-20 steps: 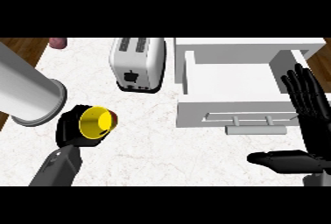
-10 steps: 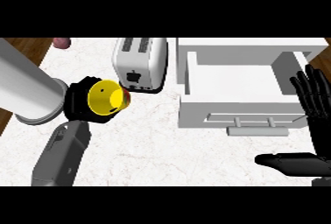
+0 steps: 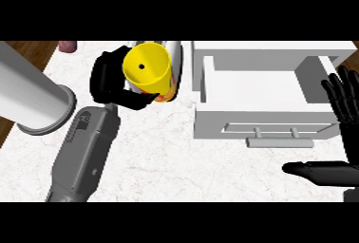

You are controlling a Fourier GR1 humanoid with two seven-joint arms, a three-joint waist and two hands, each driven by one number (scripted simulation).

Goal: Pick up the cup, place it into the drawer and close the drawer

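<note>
Yellow plastic cup [image 3: 148,71] sits tilted in the curled black fingers [image 3: 136,100] of the left hand [image 3: 107,83], which clamp round its side. It covers most of the white toaster [image 3: 179,61], just left of the open white drawer [image 3: 252,85]. The right hand [image 3: 345,102] rests at the view's right edge, fingers straight and apart. A large pale grey cylinder [image 3: 28,95] stands far left.

White marbled counter [image 3: 175,161], open white drawer unit [image 3: 261,117], perhaps a toaster [image 3: 181,61]
</note>
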